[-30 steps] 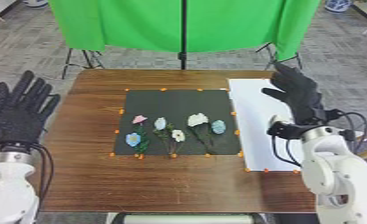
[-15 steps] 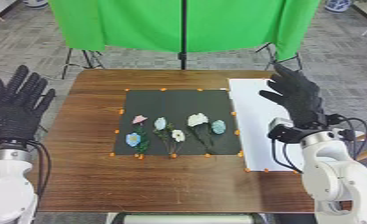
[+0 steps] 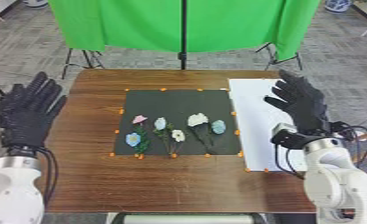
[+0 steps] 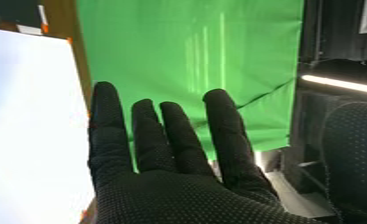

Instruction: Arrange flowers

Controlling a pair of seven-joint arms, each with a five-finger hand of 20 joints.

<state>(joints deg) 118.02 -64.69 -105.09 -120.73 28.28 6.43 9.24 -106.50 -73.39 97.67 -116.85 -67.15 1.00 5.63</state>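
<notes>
Six flowers [image 3: 197, 119] lie on the black sheet [image 3: 166, 103] on the brown table [image 3: 175, 187], blooms of pink, white and blue, nearer my edge of the sheet. My right hand [image 3: 301, 105] is over the outer side of the white sheet [image 3: 252, 107], its fingers [image 4: 226, 120] straight and spread, holding nothing. My left hand [image 3: 27, 120] is at the table's left side, fingers extended, empty too.

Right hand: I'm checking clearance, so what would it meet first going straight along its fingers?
Probably the green cloth beyond the table; both views show the right hand pointing that way, though depth is unclear.
</notes>
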